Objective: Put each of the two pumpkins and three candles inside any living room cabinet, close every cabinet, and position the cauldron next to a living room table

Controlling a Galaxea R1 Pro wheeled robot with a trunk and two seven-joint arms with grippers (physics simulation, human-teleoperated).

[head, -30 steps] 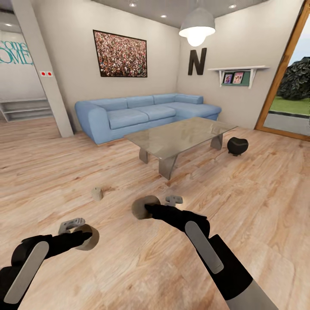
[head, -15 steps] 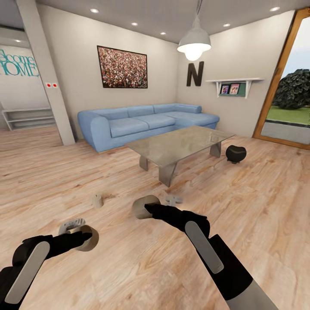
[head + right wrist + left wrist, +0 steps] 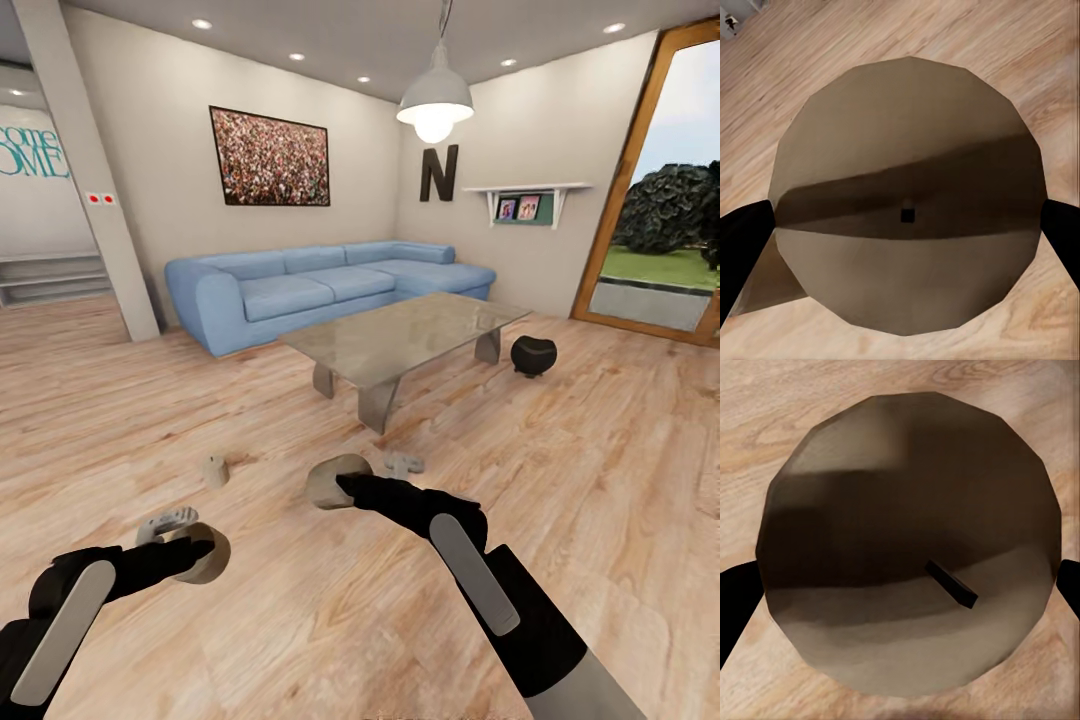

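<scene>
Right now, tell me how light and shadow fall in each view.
Head view: the lit pendant lamp glows, and the glass table shows a soft sheen. Left wrist view: a broad dark band shades the candle. Right wrist view: a slanted shadow crosses the other candle.

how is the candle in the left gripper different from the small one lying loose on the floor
The candle in the left gripper is clamped between the left gripper fingers and carried above the floor; the loose candle rests on the wood floor, touched by nothing. The held one looks larger, being nearer the head camera. Its wick end faces the left wrist camera. Both are stubby tan cylinders.
</scene>
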